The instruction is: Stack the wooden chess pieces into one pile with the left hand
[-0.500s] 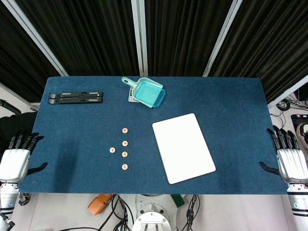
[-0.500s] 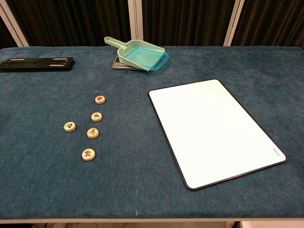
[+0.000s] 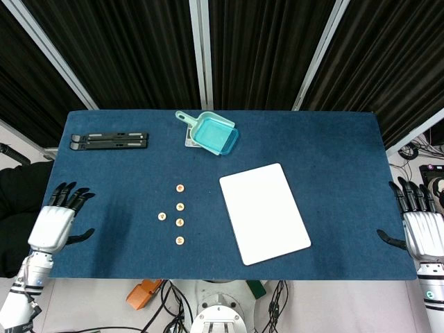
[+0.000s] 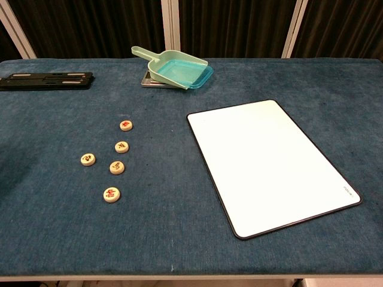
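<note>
The fingers (image 3: 68, 194) of the left hand (image 3: 52, 225) are seen spread and extended at the lower left of the head view, over the near-left edge of the table (image 3: 333, 139); nothing is held in them; the thumb is set out to the side. The right hand (image 3: 418, 229) is seen at the lower right of the same view, just off the table's right edge, fingers likewise apart and empty; neither hand appears in the chest view.

The wooden chess pieces (image 3: 180, 206) are laid left of centre in the head view, well apart from the left hand; four are set in a line running up and down the frame, and a fifth (image 3: 161, 216) is placed just to the left of that line. In the chest view the same group (image 4: 122, 147) is found in the left half of the frame; none is touching another, so no stacking is yet done.

The pieces are judged to be small, light, rigid discs with flat faces, two marked in red and three in black; little force should be needed, and damage is unlikely; the smooth rounded rims may slip, and the low profile against the cloth leaves little to grasp. A pinch across the rim, thumb against a finger, is judged best, so that each flat face can be set squarely on the next.

A white board (image 3: 264, 214) is laid to the right of the pieces; a teal scoop (image 3: 211, 133) is seen at upper centre, and a black folded stand (image 3: 109, 141) at upper left.
</note>
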{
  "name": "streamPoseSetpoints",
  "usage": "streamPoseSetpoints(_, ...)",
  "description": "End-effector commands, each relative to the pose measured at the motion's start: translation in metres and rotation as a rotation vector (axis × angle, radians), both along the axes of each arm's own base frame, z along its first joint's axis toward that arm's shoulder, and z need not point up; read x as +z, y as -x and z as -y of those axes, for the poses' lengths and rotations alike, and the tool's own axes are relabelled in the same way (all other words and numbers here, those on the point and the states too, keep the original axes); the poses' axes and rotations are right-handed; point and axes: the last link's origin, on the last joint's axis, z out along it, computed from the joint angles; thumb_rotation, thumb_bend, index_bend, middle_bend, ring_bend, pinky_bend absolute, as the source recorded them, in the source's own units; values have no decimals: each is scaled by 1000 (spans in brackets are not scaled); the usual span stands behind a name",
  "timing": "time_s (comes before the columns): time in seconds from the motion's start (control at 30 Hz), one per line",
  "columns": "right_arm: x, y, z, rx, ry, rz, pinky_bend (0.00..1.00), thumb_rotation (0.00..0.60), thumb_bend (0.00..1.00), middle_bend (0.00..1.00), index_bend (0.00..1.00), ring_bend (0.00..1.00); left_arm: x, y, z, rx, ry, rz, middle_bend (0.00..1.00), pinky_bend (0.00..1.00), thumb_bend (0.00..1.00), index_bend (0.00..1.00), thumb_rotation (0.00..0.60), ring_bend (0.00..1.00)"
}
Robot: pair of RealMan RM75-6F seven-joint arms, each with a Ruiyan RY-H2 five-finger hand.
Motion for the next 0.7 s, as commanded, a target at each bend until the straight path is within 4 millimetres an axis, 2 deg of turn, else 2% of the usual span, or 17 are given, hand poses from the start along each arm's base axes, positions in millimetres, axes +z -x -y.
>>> streamPoseSetpoints(0.03, 3, -1, 0, 2, 7, -3, 37, 600, 191, 45, 0, 0, -21, -25, -24, -79, 69, 13, 152, 1, 233, 290, 600, 43)
streamPoseSetpoints(0.17, 6, -2, -1, 3, 16, -2, 37, 600, 190, 45, 0, 0, -47, -47, -49, -122, 129, 23, 152, 1, 233, 408, 600, 43)
streamPoseSetpoints(0.3, 9, -1, -3, 2, 22, -2, 37, 600, 191, 45, 0, 0, -68, -55, -63, -115, 164, -6, 152, 1, 233, 408, 600, 36)
streamPoseSetpoints(0.43, 10, 1, -3, -2, 26, 2, 37, 600, 190, 45, 0, 0, -88, -58, -70, -98, 201, -37, 152, 1, 228, 385, 600, 30)
streamPoseSetpoints(0.7, 10, 1, -2, -3, 23, 1, 37, 600, 190, 45, 0, 0, -122, -62, -70, -75, 263, -57, 133, 1, 233, 385, 600, 1)
